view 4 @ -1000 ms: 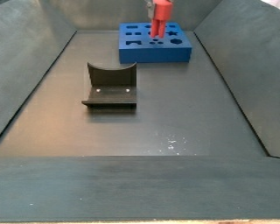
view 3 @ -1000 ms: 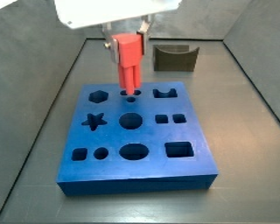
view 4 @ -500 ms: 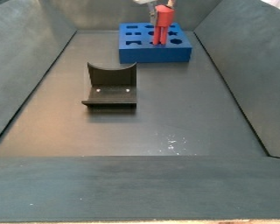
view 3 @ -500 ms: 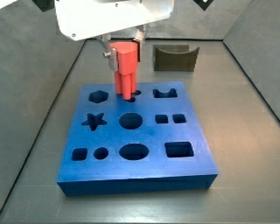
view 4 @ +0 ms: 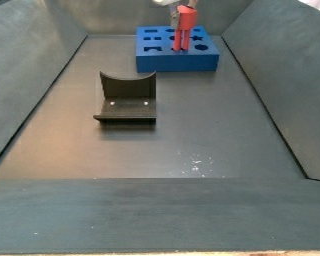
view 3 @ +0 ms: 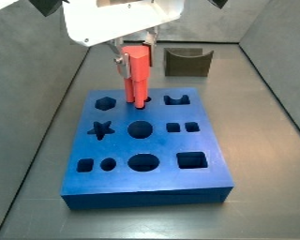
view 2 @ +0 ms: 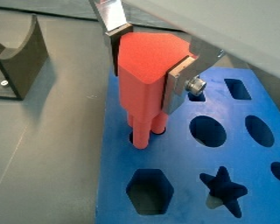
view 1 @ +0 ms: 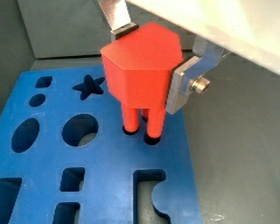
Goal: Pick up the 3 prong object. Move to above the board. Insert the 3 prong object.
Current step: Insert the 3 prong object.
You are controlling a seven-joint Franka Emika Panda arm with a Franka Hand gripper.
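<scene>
The 3 prong object [view 1: 140, 70] is a red-orange peg, held upright in my gripper [view 1: 152, 54], which is shut on its blocky body. Its thin prongs [view 1: 140, 122] reach down to just above the small holes of the blue board [view 1: 60, 175]. The other wrist view shows the same: peg [view 2: 149, 74], gripper [view 2: 143, 52], prongs just above the board [view 2: 224, 175]. In both side views the peg [view 3: 138, 75] [view 4: 183, 25] stands over the board's edge [view 3: 146, 178] [view 4: 156, 55], under my gripper [view 3: 136, 47].
A dark olive-brown U-shaped block [view 3: 187, 62] lies on the grey tray floor [view 4: 125, 100], also seen beyond the board and in a wrist view [view 2: 17, 61]. Sloped tray walls [view 4: 29, 90] enclose the floor. Other cutouts, a hexagon [view 2: 146, 188] and star [view 2: 227, 188], lie beside the peg.
My gripper has lowered the peg straight down, so that its prongs are now just above the board's small holes. The board and the U-shaped block have not moved.
</scene>
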